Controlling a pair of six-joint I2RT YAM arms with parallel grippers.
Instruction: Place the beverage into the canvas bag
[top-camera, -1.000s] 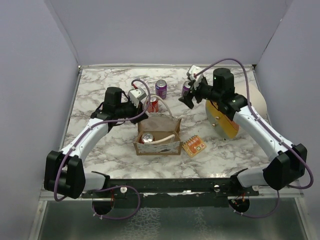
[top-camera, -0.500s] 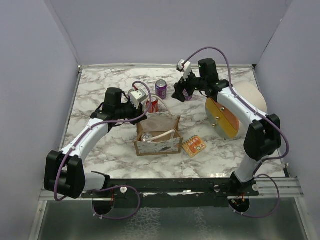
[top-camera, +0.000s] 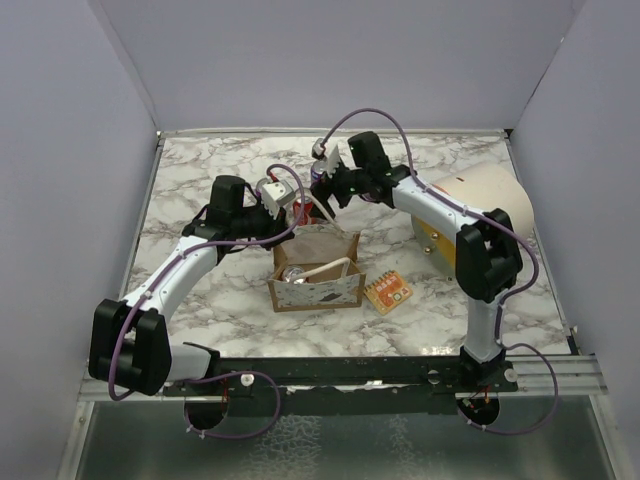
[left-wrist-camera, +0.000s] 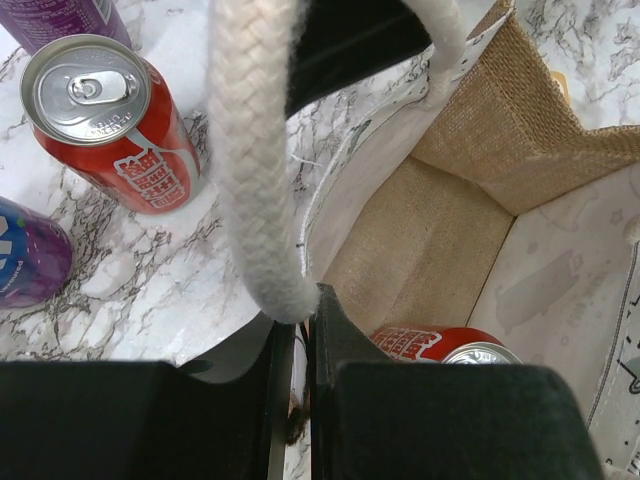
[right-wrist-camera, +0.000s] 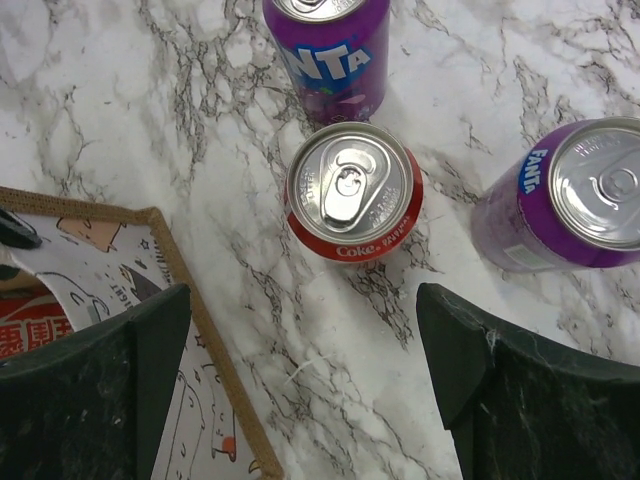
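Canvas bag (top-camera: 318, 293): stands open-mouthed on the marble table (top-camera: 200, 300), in the middle, between the two arms; pale printed front and back, tan burlap sides.
Left gripper (left-wrist-camera: 303, 322): fingers closed tight on the bag's far-side rim, a sliver of the pale wall pinched between them, at the foot of the rope handle (left-wrist-camera: 252, 170).
Rope handle: white braided cord, looping up from the pinched rim across the left wrist view.
Can in the bag (left-wrist-camera: 445, 346): red, lying on its side on the bag's floor, silver end showing.
Right gripper (right-wrist-camera: 300, 300): fingers spread wide, holding nothing, poised above the table just behind the bag's far corner.
Coke can (right-wrist-camera: 352, 190): red, upright on the marble, outside the bag and near its corner; seen in the gap beyond the right fingertips, touched by neither.
First Fanta can (right-wrist-camera: 332, 55): purple, upright, just behind the Coke can.
Second Fanta can (right-wrist-camera: 575, 200): purple, upright, beside the Coke can on the side away from the bag.
Snack packet (top-camera: 388, 292): small, orange, flat on the table just right of the bag.
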